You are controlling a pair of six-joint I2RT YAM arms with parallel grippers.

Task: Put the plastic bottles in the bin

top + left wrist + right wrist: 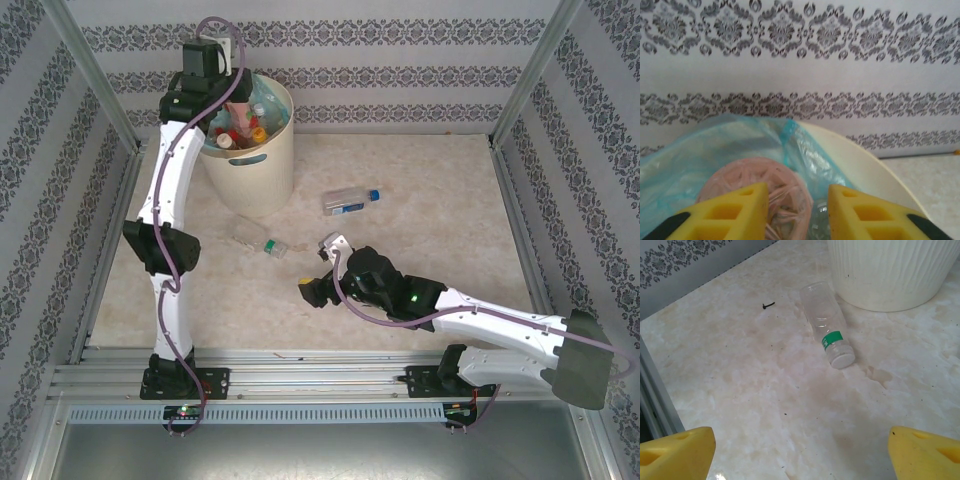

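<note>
The cream bin (255,170) stands at the back left with a turquoise liner (715,145) and several bottles inside. My left gripper (797,210) hangs over its mouth, its jaws apart and gripping nothing. The round base of a pink bottle (775,185) lies in the bin just below them. A clear bottle with a green label (827,322) lies on the table by the foot of the bin (890,275). A blue-capped bottle (350,201) lies further right. My right gripper (800,455) is open and empty, well above the table, short of the green-label bottle (258,236).
A small black screw (768,305) lies on the marble-pattern table left of the green-label bottle. Patterned walls and metal frame posts (100,90) close in the table on three sides. An aluminium rail (300,375) runs along the near edge.
</note>
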